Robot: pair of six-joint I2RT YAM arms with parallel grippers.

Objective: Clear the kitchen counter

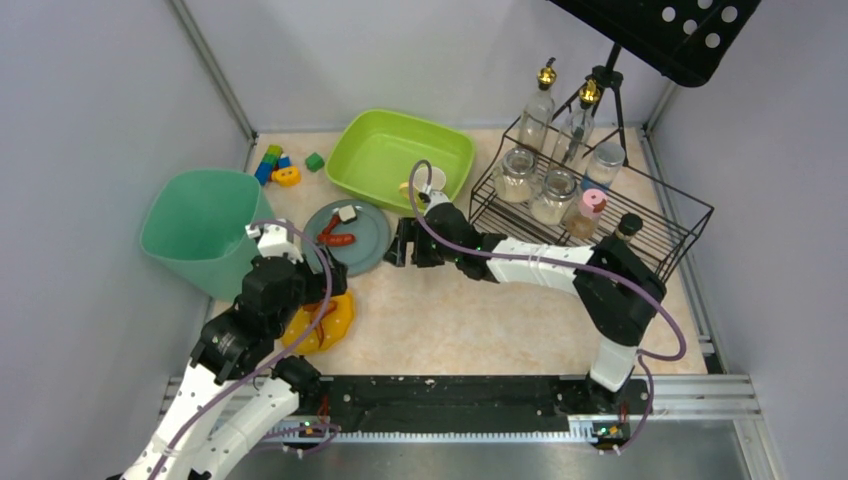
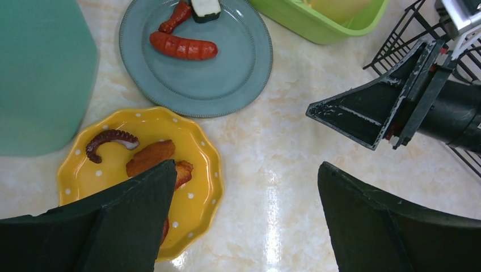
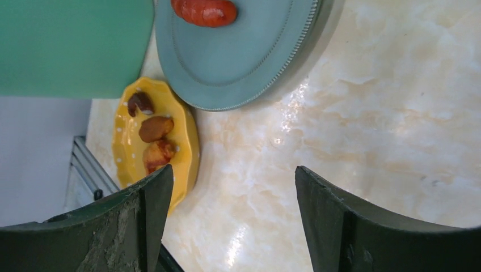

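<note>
Kitchen counter (image 2: 283, 170): polished stone-look surface, glossy, glare between the left gripper (image 2: 247, 164) fingers. Yellow plate (image 2: 195, 139) under its left finger: shiny glaze. Grey-blue plate (image 2: 227, 73) ahead: satin glaze, beaded rim. Right gripper (image 3: 233, 170) fingers (image 3: 125, 226): matt black plastic, scuffed.

worktop (image 1: 460, 320): beige, mottled stone | left edge: teal bin (image 1: 195, 232) | far-left corner: toy blocks (image 1: 277, 167) | far edge, middle: lime basin (image 1: 372, 150) | just nearer: blue-grey plate (image 1: 370, 240) | near-left: yellow plate (image 1: 338, 318) | right edge: black wire rack (image 1: 652, 226)
</note>
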